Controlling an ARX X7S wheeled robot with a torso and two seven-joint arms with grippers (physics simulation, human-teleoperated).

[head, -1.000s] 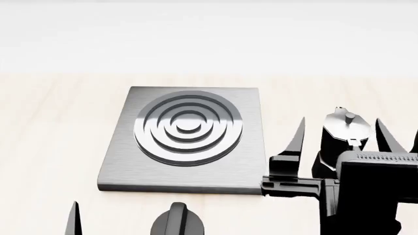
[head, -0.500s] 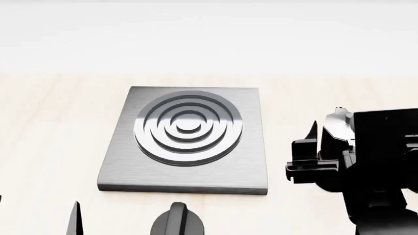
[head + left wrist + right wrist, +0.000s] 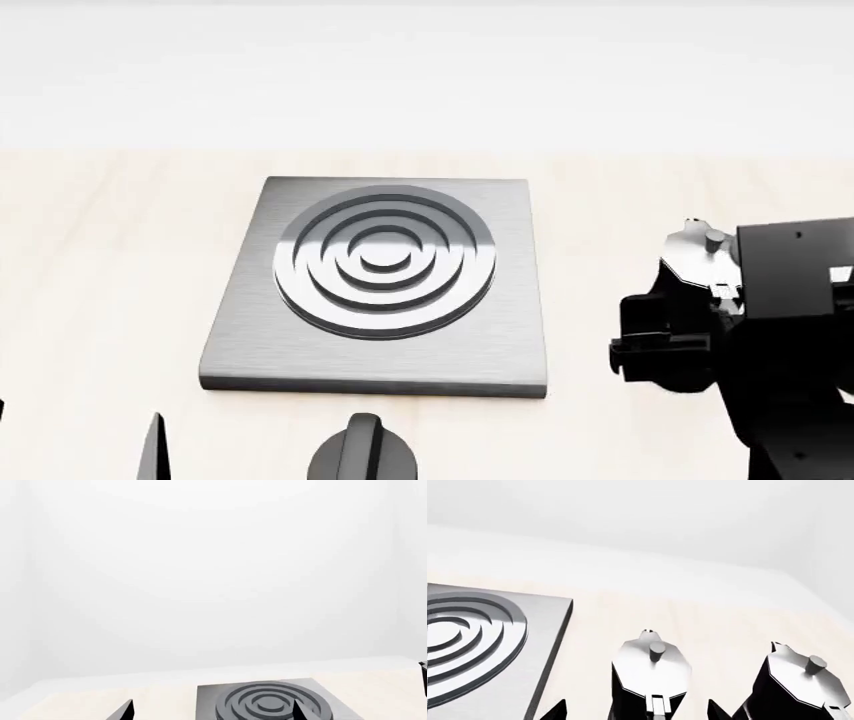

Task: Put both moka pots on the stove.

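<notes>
Right tool (image 3: 635, 711), seen from its wrist camera, has its two dark finger tips (image 3: 555, 711) spread apart on either side of the nearer moka pot (image 3: 650, 672), without visibly touching it; I read the tool as open around the pot's lower body. From the head camera my right arm's black housing (image 3: 794, 330) covers most of that pot, leaving only its silver lid and knob (image 3: 701, 245) showing above the arm. My left tool (image 3: 212, 711) sits low at the near edge of the worktop (image 3: 107, 260), its two finger tips (image 3: 127, 711) wide apart and holding nothing. Just beside it in the head view, the squat black dial knob (image 3: 363, 452) sits in front of the stove (image 3: 380, 290). That stove lies flat on the pale worktop, its ringed burner (image 3: 384, 260) bare. To the stove's right, both pots stand upright on the worktop, off the slab. In the right wrist view the second moka pot (image 3: 797, 685) stands near the first, on the side away from the stove, apart from it.
</notes>
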